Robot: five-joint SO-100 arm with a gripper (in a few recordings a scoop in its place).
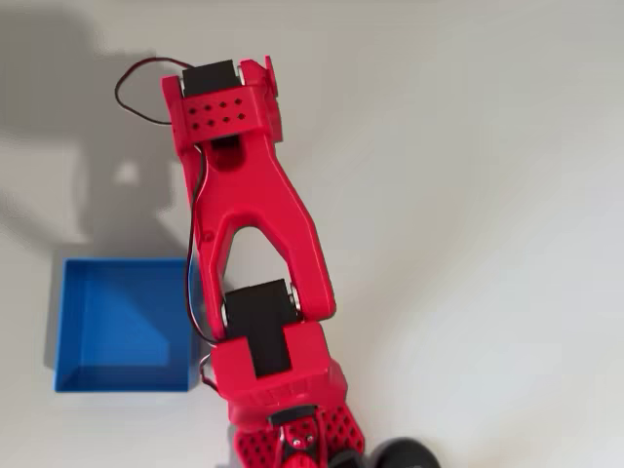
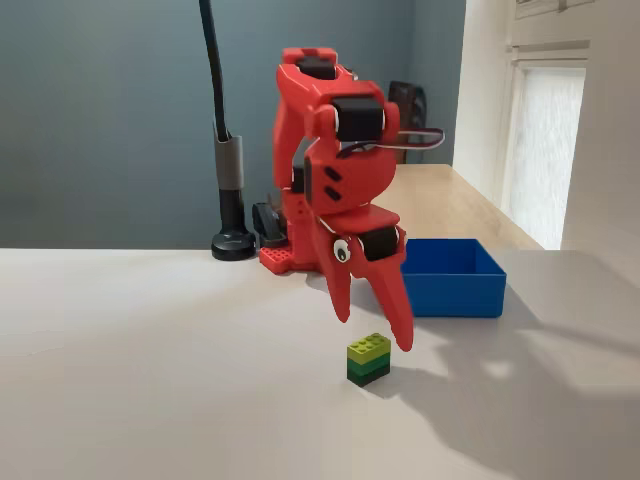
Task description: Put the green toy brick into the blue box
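Brick, green toy brick (image 2: 369, 358), sits on the pale table (image 2: 150, 380) just below my spread fingertips. My gripper (image 2: 372, 334) hangs jaws apart, nothing held. Behind me to the right in the fixed view, the blue box (image 2: 455, 280).

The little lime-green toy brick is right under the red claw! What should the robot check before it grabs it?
1. Gripper open: ok. The red two-finger gripper has its fingers spread apart in the fixed view.
2. Gripper holds nothing: ok.
3. Brick under the gripper: ok, roughly. The small lime-green studded plastic brick sits on the pale table just below the fingertips, nearer the right-hand finger in the fixed view.
4. Fingers either side of the brick: not ok. They hang above it.
5. Box ready: ok. The square shallow blue plastic box looks empty in the overhead view.
6. Exact line-up front to back: cannot tell. In the overhead view the arm covers the brick.
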